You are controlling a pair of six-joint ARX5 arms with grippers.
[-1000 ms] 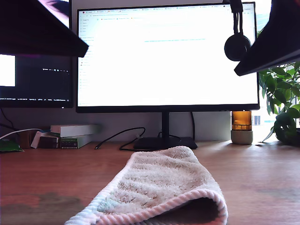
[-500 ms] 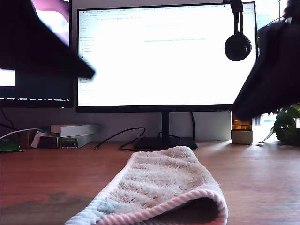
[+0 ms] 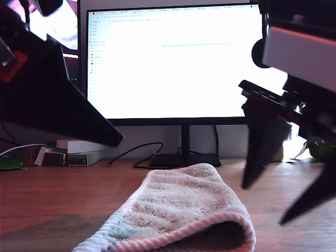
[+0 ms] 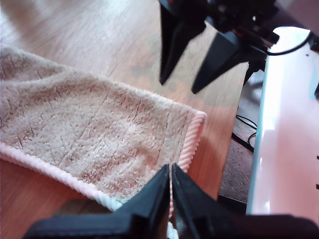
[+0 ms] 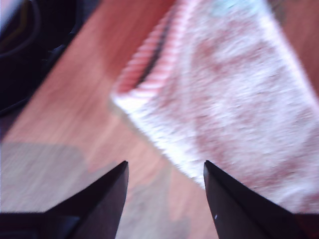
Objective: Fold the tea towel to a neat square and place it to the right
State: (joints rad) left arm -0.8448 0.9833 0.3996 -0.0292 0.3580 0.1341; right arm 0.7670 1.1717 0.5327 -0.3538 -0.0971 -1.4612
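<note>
The tea towel [image 3: 178,210] lies folded over on the wooden desk [image 3: 47,199], fluffy pale pink-white with a corded hem and a faint mint patch near the front. My first gripper [image 3: 116,142] comes in from the exterior view's left, shut to a point and above the towel; in its own view the shut gripper [image 4: 171,172] hovers over the towel [image 4: 89,134] near a hemmed corner. My second gripper [image 3: 265,203] hangs open at the exterior view's right, beside the towel. Its fingers [image 5: 165,164] are spread to either side of the towel's edge [image 5: 239,94] in its own view.
A large bright monitor [image 3: 184,63] on a stand fills the back of the desk, with a dark screen [image 3: 73,100] at the exterior view's left. Stacked boxes [image 3: 84,149] and a black cable [image 3: 136,155] lie behind the towel. A plant [image 3: 320,149] stands at the far right.
Both arms have come down and inward toward the towel. The second gripper's open fingers now show beside the towel. The towel has not moved.
</note>
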